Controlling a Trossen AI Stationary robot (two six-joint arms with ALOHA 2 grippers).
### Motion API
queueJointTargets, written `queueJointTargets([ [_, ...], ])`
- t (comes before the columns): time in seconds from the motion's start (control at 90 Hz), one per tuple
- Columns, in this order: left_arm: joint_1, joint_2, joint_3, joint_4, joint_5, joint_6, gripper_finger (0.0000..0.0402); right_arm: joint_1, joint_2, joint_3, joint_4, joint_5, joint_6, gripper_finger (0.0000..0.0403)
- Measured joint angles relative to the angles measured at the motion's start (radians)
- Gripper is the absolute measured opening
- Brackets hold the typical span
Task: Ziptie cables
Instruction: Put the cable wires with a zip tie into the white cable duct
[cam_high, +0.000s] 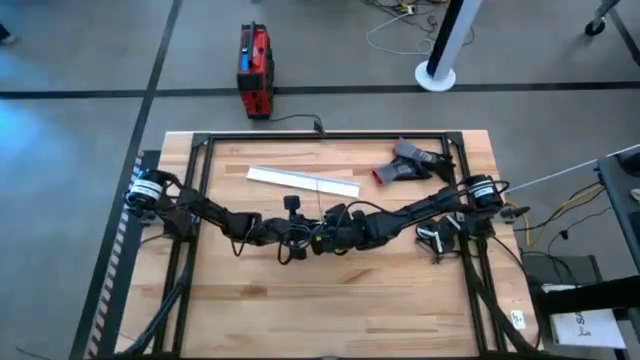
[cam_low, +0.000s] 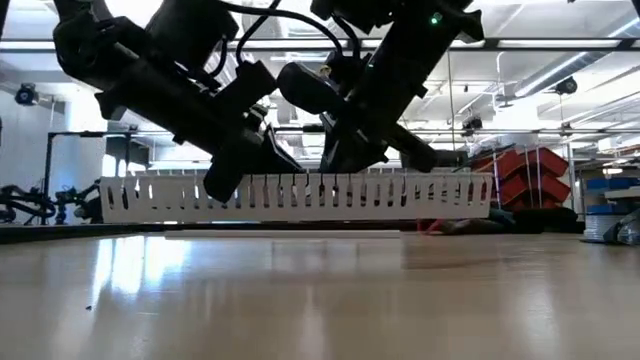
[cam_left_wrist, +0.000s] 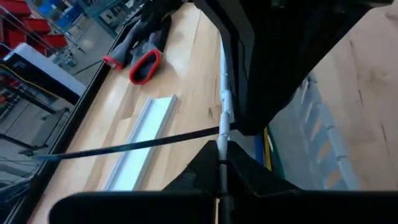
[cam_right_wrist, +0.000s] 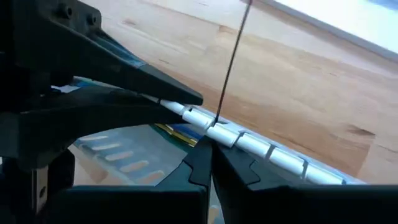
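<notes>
Two sets of jaws meet over the middle of the tabletop (cam_high: 350, 300), and the step in hand is judged to be seating the ziptie (cam_left_wrist: 137, 145) round the cables (cam_left_wrist: 225, 102) before it is drawn tight. The cables are held clear of the wood inside a slotted white duct reaching between the two arms. The ziptie is seen crossing them roughly at right angles, with its long free end pointing out over the tabletop towards the white channel (cam_high: 303, 180).

The left gripper (cam_left_wrist: 222, 152) is closed narrow on the slotted wall of the duct, which run out straight from between its jaws. The right gripper (cam_right_wrist: 208, 146) is also drawn narrow just where strip and duct cross. It is judged to be pinching the near end of the ziptie, though the exact hold is partly hidden.

For the step to go well, the duct should be kept steady so that no wire slips out of the loop. The strip should be kept square to the cables, and any pull should be taken along its length, not across it, since it is stiff and could twist in the grip. Little room is left between the two sets of jaws, so contact between them is a risk.

Both arms are stretched inward from the tabletop's sides, wrists low and nearly facing each other
</notes>
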Motion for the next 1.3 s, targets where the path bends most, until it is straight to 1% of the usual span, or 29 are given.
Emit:
queueJointTargets([
  [0.078,0.000,0.000,0.000,0.001,0.000,0.006,0.0000,-0.005,0.000,0.000,0.000,-0.013,-0.009,0.0000],
  [0.2,-0.001,0.000,-0.001,-0.007,0.000,0.011,0.0000,-0.009,0.002,0.001,0.001,-0.019,-0.073,0.0001],
  [0.3,-0.001,0.000,-0.003,-0.003,0.001,0.003,0.0000,-0.008,-0.009,0.002,-0.002,-0.021,-0.126,0.0016],
  [0.389,-0.001,-0.001,-0.006,0.001,0.001,-0.012,0.0000,0.000,-0.024,0.002,-0.005,-0.021,-0.162,0.0048],
  [0.533,-0.001,-0.001,-0.007,-0.004,0.003,-0.020,0.0000,0.009,-0.046,0.004,-0.007,-0.031,-0.202,0.0121],
  [0.644,-0.001,-0.001,-0.008,-0.010,0.005,-0.031,0.0000,0.011,-0.060,0.004,-0.004,-0.063,-0.206,0.0169],
  [0.733,-0.001,-0.001,-0.008,-0.011,0.012,-0.037,0.0000,0.016,-0.070,0.010,-0.008,-0.083,-0.247,0.0196],
  [0.833,-0.001,-0.001,-0.009,-0.011,0.014,-0.038,0.0000,0.023,-0.079,0.021,-0.022,-0.076,-0.320,0.0208],
  [0.911,-0.001,-0.001,-0.009,-0.011,0.014,-0.038,0.0000,0.023,-0.079,0.021,-0.051,-0.078,-0.332,0.0200],
  [0.967,-0.001,-0.001,-0.009,-0.011,0.015,-0.038,0.0000,0.023,-0.079,0.020,-0.081,-0.096,-0.327,0.0182],
  [1.022,0.000,-0.001,-0.009,-0.015,0.026,-0.037,0.0000,0.023,-0.075,0.019,-0.090,-0.128,-0.333,0.0155],
  [1.111,0.000,-0.001,-0.010,-0.021,0.055,-0.025,0.0000,0.024,-0.072,0.019,-0.086,-0.183,-0.367,0.0096],
  [1.211,0.001,-0.001,-0.010,-0.019,0.096,-0.023,0.0000,0.025,-0.056,0.019,-0.087,-0.192,-0.389,0.0024],
  [1.256,0.001,-0.001,-0.010,-0.020,0.098,-0.023,0.0000,0.025,-0.048,0.019,-0.088,-0.196,-0.397,0.0011],
  [1.3,0.001,-0.001,-0.010,-0.020,0.100,-0.029,0.0000,0.024,-0.034,0.019,-0.081,-0.203,-0.396,0.0011],
])
